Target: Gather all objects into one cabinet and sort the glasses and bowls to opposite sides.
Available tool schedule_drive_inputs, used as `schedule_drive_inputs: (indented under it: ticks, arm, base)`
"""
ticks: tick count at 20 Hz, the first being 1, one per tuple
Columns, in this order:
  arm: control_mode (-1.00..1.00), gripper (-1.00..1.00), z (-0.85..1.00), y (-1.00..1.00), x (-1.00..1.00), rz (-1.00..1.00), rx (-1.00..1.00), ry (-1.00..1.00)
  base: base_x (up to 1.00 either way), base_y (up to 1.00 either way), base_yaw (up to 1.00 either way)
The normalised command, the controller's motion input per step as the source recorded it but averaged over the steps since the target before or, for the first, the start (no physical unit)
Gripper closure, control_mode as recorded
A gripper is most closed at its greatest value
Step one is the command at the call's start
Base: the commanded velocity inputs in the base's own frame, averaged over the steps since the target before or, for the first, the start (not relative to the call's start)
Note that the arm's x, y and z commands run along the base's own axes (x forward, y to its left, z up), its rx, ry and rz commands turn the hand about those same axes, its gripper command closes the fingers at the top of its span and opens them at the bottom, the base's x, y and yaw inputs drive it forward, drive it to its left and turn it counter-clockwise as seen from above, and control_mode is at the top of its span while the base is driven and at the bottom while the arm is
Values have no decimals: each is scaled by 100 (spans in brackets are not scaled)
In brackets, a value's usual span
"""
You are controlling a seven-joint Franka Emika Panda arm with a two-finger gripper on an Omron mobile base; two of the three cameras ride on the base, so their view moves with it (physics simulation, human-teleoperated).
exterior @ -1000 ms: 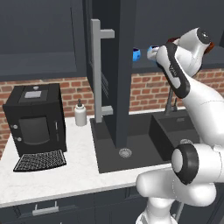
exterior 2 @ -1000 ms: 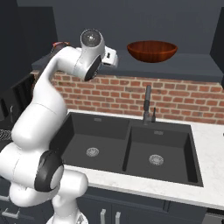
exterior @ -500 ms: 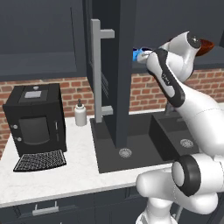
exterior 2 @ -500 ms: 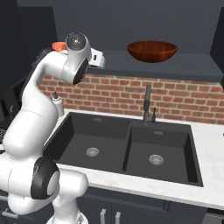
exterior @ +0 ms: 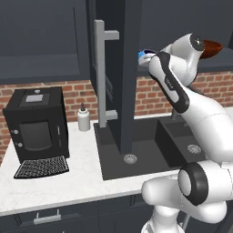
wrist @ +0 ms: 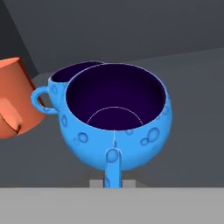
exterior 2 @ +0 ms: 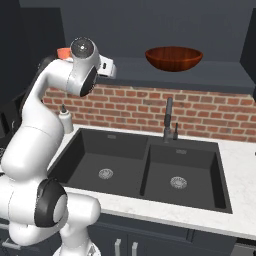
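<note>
Change since the earlier frames: the white arm has swung further in toward the open dark slate-grey wall cabinet (exterior: 113, 68), carrying its load to the shelf.

Items, left to right:
- black coffee machine (exterior: 38, 125) on the white counter; untouched;
- white soap bottle (exterior: 83, 118) just beside it;
- orange handled cup (wrist: 13, 103), rigid, on the cabinet shelf, handle away from the blue cups;
- small round bright-blue cup (wrist: 72, 76), resting behind the held one, near the orange cup;
- second bright-blue cup with a dark inside (wrist: 116, 116), its front handle pinched in the nearly closed gripper (wrist: 112, 181); judged light, stiff, glossy, so likely slippery; the handle is the only narrow hold;
- wide reddish-brown bowl (exterior 2: 173, 58), well apart on the shelf above the dark double sink (exterior 2: 145, 170); probably best taken by its rim.
</note>
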Motion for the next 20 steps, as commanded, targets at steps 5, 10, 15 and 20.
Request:
schedule_drive_inputs:
  ticks: [5,10,15,20]
  arm:
    - [-100,-100,0,-9,0,0,0,1]
    - [-100,-100,0,-9,0,0,0,1]
    - [-100,-100,9,-25,-11,0,0,0]
    - [-100,-100,24,-29,-37,0,0,0]
  base:
    - [0,0,0]
    - [0,0,0]
    - [0,0,0]
    - [0,0,0]
